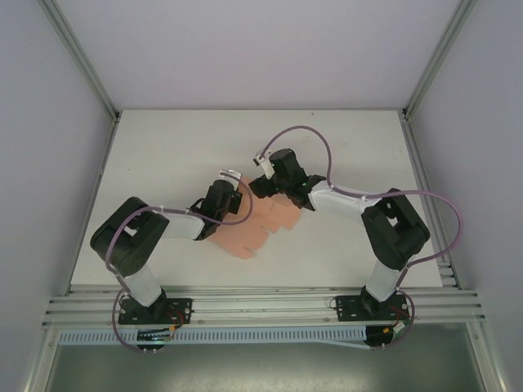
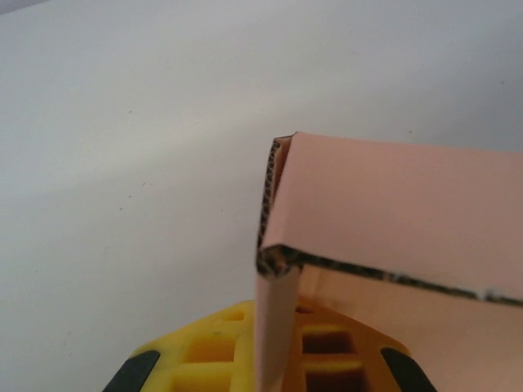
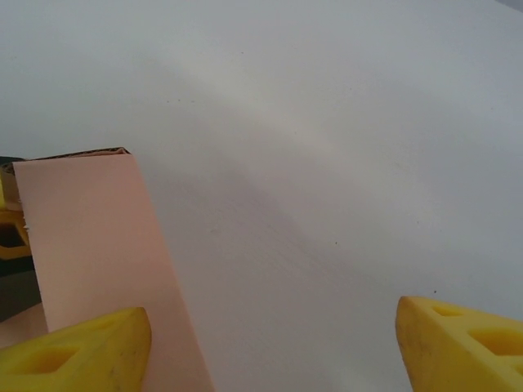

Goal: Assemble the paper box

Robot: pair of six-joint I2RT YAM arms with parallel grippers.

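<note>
Centrally on the table, between the two arms: the paper box (image 1: 245, 237), a salmon-pink die-cut sheet of thin corrugated card, mostly flat, with tabbed edges toward the near side. Raised at its far end. Seen close from the left wrist as a flap bent over at roughly a right angle, with dark fluting along the cut edges.

Pinched there by the left gripper (image 2: 274, 331), its yellow fingers (image 2: 204, 359) drawn close together on either side of an upright card panel. In the right wrist view, another upright pink panel just beside one finger of the right gripper (image 3: 274, 314); cannot tell whether touching. Spread wide, with the panel's edge and bare tabletop showing between its fingers.

Underneath, a smooth matte white table (image 1: 163, 163), faintly speckled up close. Around it, pale grey-lilac wall panels (image 1: 41, 122) on three sides, edged by aluminium posts (image 1: 82, 57). Along the near edge, a slotted aluminium rail (image 1: 261, 306) carrying both arm bases. Looping over the arms, purple cables (image 1: 310, 135).

From above, the sheet's overall outline and both arms bent inward over it; from the wrists, the fold and the card's thickness.
</note>
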